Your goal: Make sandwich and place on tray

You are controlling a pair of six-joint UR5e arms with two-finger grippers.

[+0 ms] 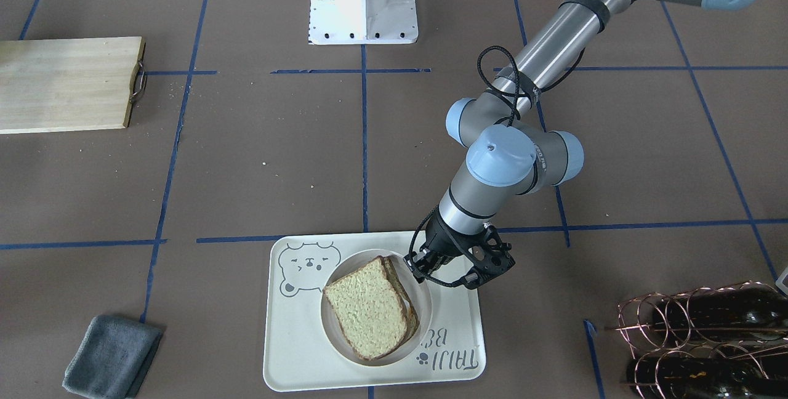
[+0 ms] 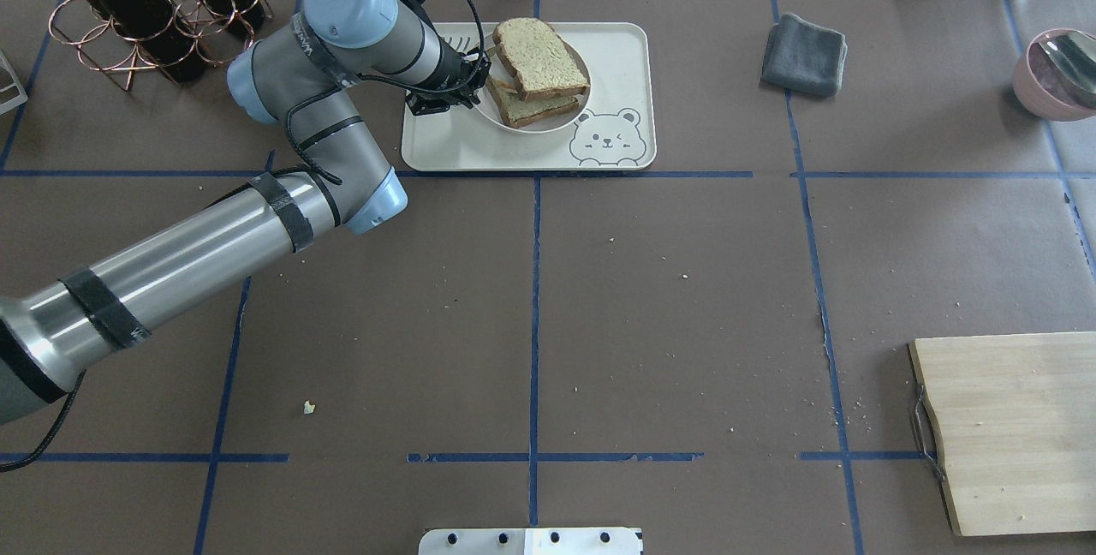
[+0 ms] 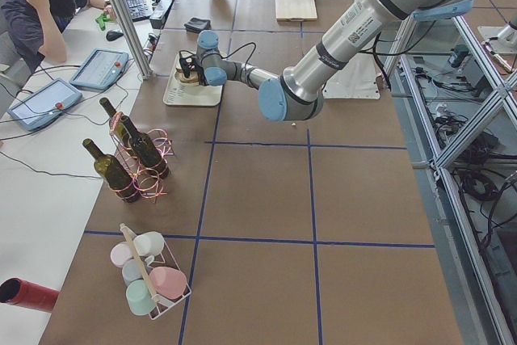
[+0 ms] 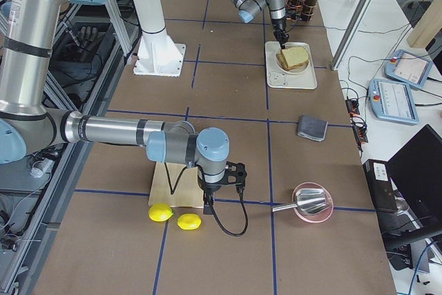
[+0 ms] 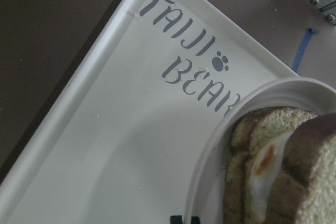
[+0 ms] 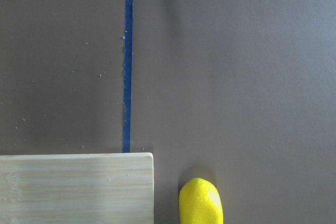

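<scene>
Bench [image 2: 668, 281]: brown covering gridded with blue tape. A broad crumb-strewn stretch lay between the tray and the cutting board [image 2: 1010, 426], which sat at the robot's near right corner.

Left arm [image 2: 188, 264]: reached from the near left corner to the far edge.

Tray [image 2: 479, 148]: sat at the middle of the far edge, its near long side along a tape line. Grey lettering [image 5: 189, 61] read "TAIJI BEAR", beside a bear-face drawing. Bottle rack [image 2: 128, 32] stood near its left, grey cloth [image 2: 805, 54] well apart on its right.

Plate [image 5: 210, 171]: on the tray, carrying the sandwich [image 1: 369, 310], top slice askew, egg [image 5: 260, 166] showing between the slices.

Left gripper [image 1: 418, 265]: just beside the plate's rim, fingers drawn together, nothing seen between them.

Right gripper [image 4: 207, 204]: above the board's end by two lemons [image 4: 161, 213]; finger state could not be determined.
</scene>
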